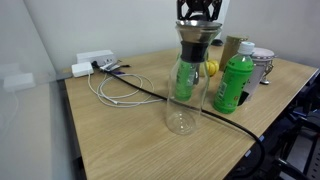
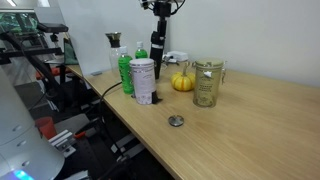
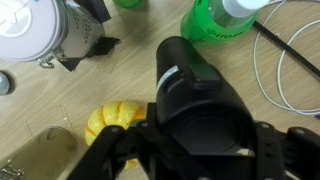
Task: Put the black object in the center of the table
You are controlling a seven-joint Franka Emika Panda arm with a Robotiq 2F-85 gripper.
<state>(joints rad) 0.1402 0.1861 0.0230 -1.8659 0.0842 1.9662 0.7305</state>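
**Black cylinder between the jaws at the crowded end of the table**

Containers. One glass carafe (image 1: 182, 95) stands upright with a dark funnel in its neck; the glass reads clear and nothing shows inside. Two green bottles (image 1: 235, 85) with white caps stand just beside it. One metal tin (image 3: 30, 30) carries a white lid, so its contents are hidden. One gold-coloured metal tin (image 2: 207, 82) stands beside a small yellow pumpkin (image 2: 182, 82); what this tin holds cannot be made out.

Task item. The black object (image 3: 200, 90) is upright among this cluster. In the wrist view the pumpkin lies on one side of it and a green bottle on the other. In an exterior view it stands (image 2: 156, 50) behind the white-lidded tin and a bottle, towards the far edge of the table (image 2: 250, 130). Whether its base rests on the top cannot be told.

Jaws. The gripper (image 3: 205, 150) is directly above the cylinder, one finger on each side of its upper end. The jaws appear clamped against its sides.

Other items, counted: one small round disc (image 2: 176, 121) lying apart on bare wood, one white power strip (image 1: 90, 62), one white cable (image 1: 110, 95), one black cable (image 1: 150, 93).
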